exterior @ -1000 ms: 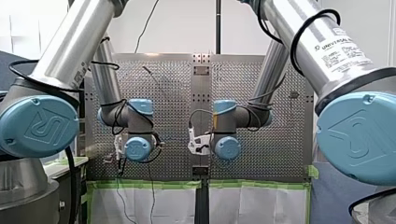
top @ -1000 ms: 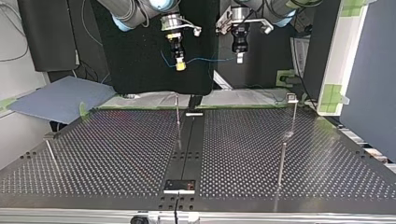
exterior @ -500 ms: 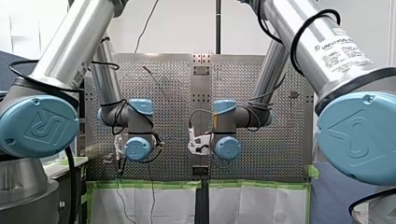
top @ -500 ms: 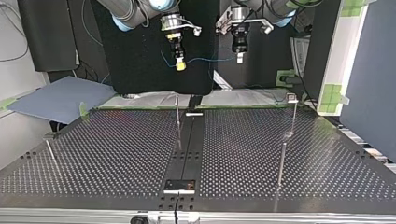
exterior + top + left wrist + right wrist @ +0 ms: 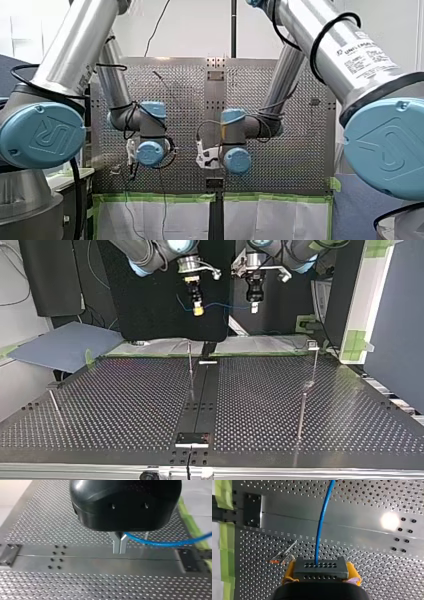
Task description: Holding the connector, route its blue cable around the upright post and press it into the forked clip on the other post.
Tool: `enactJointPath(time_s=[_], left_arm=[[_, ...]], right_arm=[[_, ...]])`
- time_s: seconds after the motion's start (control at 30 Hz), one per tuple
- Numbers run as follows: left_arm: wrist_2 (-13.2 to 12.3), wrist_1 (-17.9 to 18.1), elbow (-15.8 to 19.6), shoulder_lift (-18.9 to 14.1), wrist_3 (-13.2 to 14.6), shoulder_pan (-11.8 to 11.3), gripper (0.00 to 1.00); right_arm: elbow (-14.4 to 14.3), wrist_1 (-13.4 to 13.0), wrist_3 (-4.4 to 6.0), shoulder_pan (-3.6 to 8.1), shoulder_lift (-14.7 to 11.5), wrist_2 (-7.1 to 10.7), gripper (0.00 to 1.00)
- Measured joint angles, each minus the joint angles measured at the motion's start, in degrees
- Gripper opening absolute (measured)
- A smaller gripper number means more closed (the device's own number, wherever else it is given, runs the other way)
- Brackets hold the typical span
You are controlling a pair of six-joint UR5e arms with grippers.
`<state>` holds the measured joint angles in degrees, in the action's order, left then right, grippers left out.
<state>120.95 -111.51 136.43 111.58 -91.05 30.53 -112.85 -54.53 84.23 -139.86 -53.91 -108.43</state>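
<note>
- Connector [image 5: 321, 567] was clamped between right end effector's [image 5: 321, 573] yellow pads, long axis across them, cabled face pointing sideways.
- Its blue cable [image 5: 322, 522] ran to left end effector [image 5: 120, 543], fingers closed on it.
- Perforated metal tabletop [image 5: 125, 405] lay well below, edged with green tape [image 5: 223, 495].

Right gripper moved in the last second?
Yes. In the top view the right gripper has shifted toward the view's right, further past the centre post and nearer the left gripper.

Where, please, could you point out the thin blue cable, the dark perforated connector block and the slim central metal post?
thin blue cable [image 5: 319, 530]: right wrist view, mid-length.
dark perforated connector block [image 5: 321, 570]: right wrist view, holed face.
slim central metal post [image 5: 190, 368]: top view, mid-shaft.
</note>
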Motion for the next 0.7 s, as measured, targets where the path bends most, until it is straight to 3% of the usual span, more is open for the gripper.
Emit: enactJointPath(time_s=[0.2, 0.4, 0.57, 0.7], left_arm=[[0.1, -2.9, -0.8, -2.9, -1.3, -0.7, 0.00], [-0.6, -5.9, -0.8, -5.9, -1.3, -3.2, 0.00], [-2.4, -8.1, -0.9, -8.1, -1.4, -5.4, 0.00], [-3.1, -9.1, -1.3, -10.1, -1.6, -7.3, 0.00]], right_arm=[[2.3, 2.9, 1.42, -0.20, -2.3, -2.92, 0.37], [2.7, 5.7, 2.81, 0.39, -5.3, -5.77, 0.37], [2.8, 6.0, 3.08, 0.62, -7.7, -6.36, 0.37], [2.9, 5.8, 2.96, 0.83, -9.6, -5.35, 0.37]])
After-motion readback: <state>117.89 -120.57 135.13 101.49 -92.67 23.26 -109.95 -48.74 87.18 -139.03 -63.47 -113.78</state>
